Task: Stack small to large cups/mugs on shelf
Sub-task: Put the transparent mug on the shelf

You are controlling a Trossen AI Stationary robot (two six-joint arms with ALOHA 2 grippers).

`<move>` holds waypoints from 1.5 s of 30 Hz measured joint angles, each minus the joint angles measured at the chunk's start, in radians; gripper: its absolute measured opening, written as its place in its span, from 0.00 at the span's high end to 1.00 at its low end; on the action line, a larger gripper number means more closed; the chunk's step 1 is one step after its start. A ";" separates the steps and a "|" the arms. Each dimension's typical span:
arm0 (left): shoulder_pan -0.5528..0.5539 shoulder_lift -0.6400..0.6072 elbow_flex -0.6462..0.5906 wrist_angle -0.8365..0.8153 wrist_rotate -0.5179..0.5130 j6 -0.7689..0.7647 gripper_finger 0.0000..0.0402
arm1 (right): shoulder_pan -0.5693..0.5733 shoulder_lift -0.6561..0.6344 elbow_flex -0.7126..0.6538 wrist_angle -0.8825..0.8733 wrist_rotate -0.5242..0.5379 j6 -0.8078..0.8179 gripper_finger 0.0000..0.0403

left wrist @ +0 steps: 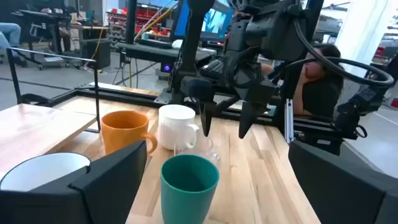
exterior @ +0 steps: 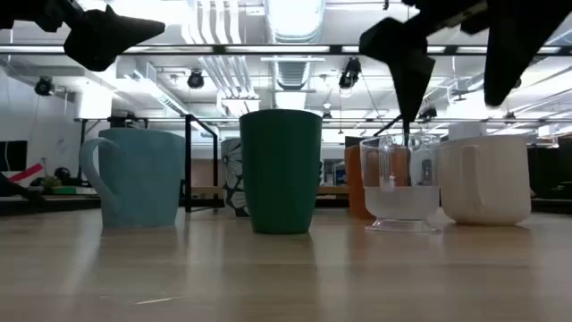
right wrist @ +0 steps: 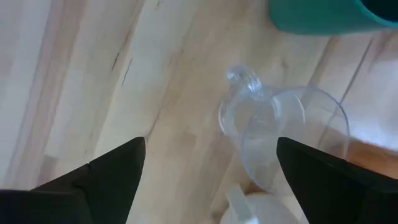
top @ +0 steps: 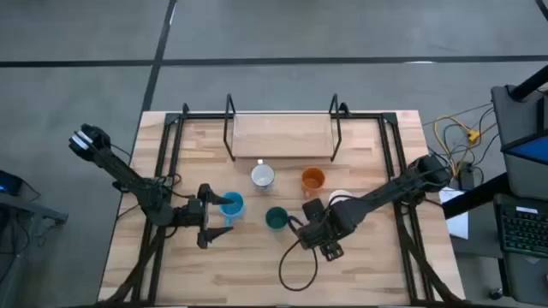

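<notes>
With our right gripper (right wrist: 208,165) spread open directly above the clear glass (right wrist: 283,134), which stood tight between the teal cup (exterior: 281,170) and white mug (exterior: 485,177), we risked a finger clipping a neighbour.

Both dark arms reach inward, left gripper (top: 216,222) and right gripper (top: 323,242) hovering (fingers spread wide).

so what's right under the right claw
The clear glass cup stands on the table beneath the open right claw, beside the white mug. Its inside looks empty.
</notes>
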 joint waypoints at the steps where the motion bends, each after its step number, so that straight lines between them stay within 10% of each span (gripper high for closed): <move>1: 0.000 0.000 0.002 -0.008 0.004 0.000 0.06 | -0.001 0.000 -0.014 0.021 0.000 -0.009 0.12; 22: 0.002 0.000 0.003 -0.012 0.008 0.008 0.06 | -0.041 -0.011 -0.058 0.076 0.000 -0.029 0.12; 32: 0.060 -0.032 0.071 0.043 -0.160 0.429 0.06 | -0.092 -0.026 0.050 -0.010 -0.081 -0.133 0.12; 37: 0.062 -0.131 0.294 -0.299 -0.184 0.505 0.06 | -0.096 -0.056 0.284 -0.122 -0.082 -0.271 0.12; 45: 0.063 -0.158 0.765 -1.073 -0.193 0.116 0.06 | -0.183 -0.153 0.579 -0.273 -0.068 -0.287 0.12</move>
